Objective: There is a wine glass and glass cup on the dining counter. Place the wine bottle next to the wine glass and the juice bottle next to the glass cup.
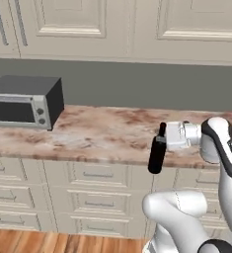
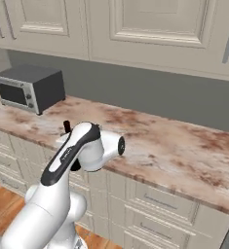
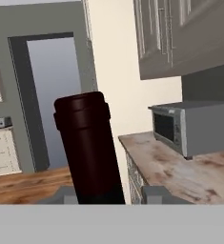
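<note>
My gripper (image 1: 162, 140) is shut on the wine bottle (image 1: 157, 154), a tall black bottle that I hold just below its neck. The bottle hangs nearly upright in the air, in front of the front edge of a marbled worktop (image 1: 97, 131), with its base below the level of the top. From the right base view my own arm covers most of the bottle, and just its dark neck (image 2: 66, 127) sticks up behind the forearm. In the hand view the wine bottle (image 3: 89, 152) rises between the two fingertips (image 3: 156, 194) of the gripper (image 3: 108, 196).
A grey toaster oven (image 1: 23, 104) (image 2: 30, 90) (image 3: 189, 126) stands at the left end of the worktop (image 2: 174, 146). Drawers (image 1: 88, 188) run below it and cream wall cabinets (image 1: 73, 20) hang above. Wooden floor (image 1: 38, 242) and a doorway (image 3: 51, 95) lie to the left.
</note>
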You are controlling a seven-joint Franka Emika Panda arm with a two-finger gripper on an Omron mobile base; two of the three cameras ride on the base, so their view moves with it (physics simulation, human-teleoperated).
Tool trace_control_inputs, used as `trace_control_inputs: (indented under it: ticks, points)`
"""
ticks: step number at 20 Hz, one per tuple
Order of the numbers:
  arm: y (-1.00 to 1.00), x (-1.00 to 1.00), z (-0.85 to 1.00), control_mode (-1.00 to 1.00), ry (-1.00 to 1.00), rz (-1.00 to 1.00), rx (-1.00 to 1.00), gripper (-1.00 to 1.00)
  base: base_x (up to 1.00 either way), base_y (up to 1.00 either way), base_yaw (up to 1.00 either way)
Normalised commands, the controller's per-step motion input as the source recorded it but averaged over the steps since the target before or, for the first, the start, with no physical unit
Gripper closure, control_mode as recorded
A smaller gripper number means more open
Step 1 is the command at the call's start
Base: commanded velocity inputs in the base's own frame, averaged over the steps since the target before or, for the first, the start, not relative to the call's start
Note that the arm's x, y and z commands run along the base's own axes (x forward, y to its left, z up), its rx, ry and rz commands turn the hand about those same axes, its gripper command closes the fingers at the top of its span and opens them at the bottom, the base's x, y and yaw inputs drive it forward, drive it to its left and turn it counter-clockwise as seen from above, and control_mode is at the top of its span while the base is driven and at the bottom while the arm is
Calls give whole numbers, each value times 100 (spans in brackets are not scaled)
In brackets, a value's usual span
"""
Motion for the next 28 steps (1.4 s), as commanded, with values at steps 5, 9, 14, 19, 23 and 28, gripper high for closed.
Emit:
trace_control_inputs:
  ticks: [5,9,14,19,23,28]
  points:
    - [0,0,0,100,0,0,0,100,-18,0,94]
    - [0,0,0,100,0,0,0,100,-4,0,100]
    - [0,0,0,100,0,0,0,100,-4,0,100]
    - [0,0,0,100,0,0,0,100,-3,0,100]
    - [0,0,0,100,0,0,0,100,-4,0,100]
    - [0,0,0,100,0,0,0,100,-3,0,100]
